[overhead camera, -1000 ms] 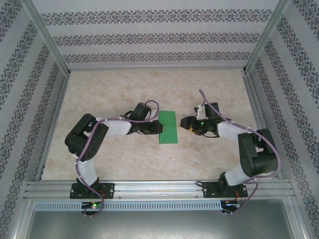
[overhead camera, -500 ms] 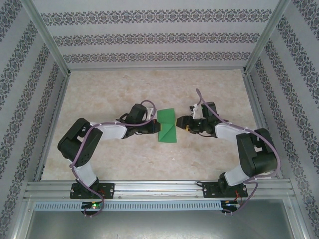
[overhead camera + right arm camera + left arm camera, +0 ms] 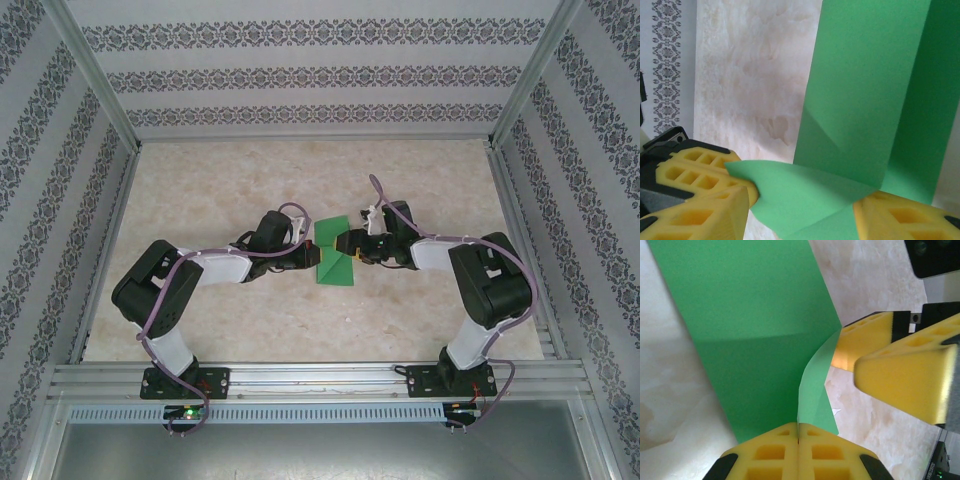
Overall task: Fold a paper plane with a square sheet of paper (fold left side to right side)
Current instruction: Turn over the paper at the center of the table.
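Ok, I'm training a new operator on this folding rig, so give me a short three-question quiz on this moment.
1. True or false: the left gripper is shut on the square sheet of paper.
2. The right gripper's jaws are: A) shut, far from the paper; B) apart, at the raised flap; C) apart, far from the paper.
3. Does the whole sheet lie flat on the table?
Key: 1 true; 2 B; 3 no, one flap stands raised.
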You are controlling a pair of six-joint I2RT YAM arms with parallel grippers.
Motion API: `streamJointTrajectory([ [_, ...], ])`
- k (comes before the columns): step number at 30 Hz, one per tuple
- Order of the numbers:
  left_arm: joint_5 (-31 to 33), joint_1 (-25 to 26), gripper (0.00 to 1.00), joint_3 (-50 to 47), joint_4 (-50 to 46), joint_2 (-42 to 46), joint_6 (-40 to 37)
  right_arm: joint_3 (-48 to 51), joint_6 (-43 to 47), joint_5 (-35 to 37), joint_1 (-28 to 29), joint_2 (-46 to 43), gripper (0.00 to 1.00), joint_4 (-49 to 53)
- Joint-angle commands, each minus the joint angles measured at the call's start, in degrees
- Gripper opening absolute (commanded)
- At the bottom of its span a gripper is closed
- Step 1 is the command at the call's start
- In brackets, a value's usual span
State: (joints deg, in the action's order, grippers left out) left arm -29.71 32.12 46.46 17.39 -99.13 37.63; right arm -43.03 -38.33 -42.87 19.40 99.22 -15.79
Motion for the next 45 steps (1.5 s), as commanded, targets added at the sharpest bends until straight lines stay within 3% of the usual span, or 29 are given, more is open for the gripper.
streamJointTrajectory([
  [1,0.68,-0.48,0.01,-0.91,2.74,1.41,0.47,-1.44,-1.13,0.50,0.85,1.47,0.57,-3.60],
  [6,0.89,-0.48,0.01,-0.95,2.99,0.81,0.63,-1.62,-1.65,0.42,1.21,2.73,0.54,-5.07],
  [12,2.83,-0.48,0.08,-1.32,2.39,-0.30,0.95,-1.54,-2.26,0.31,1.59,3.24,0.45,-6.01],
  [27,3.69,-0.43,0.14,-1.19,1.70,-3.04,0.39,-3.11,-2.02,1.56,3.18,6.06,0.28,-5.26],
  [30,4.26,-0.40,0.21,-1.28,0.99,-2.70,-0.13,-3.20,-1.77,1.74,3.28,6.16,0.20,-4.99],
  [37,7.63,-0.51,0.32,-2.55,-1.30,3.89,-2.78,-3.53,-0.62,2.22,3.11,3.78,0.00,-4.17],
  [42,11.72,-0.65,0.37,-4.76,-3.18,13.33,-5.90,-3.98,0.47,2.35,2.45,-0.43,0.00,-4.07],
  [45,13.78,-1.04,0.52,-6.50,-3.67,20.29,-7.66,-4.21,1.61,2.31,1.73,-4.38,0.00,-4.07],
])
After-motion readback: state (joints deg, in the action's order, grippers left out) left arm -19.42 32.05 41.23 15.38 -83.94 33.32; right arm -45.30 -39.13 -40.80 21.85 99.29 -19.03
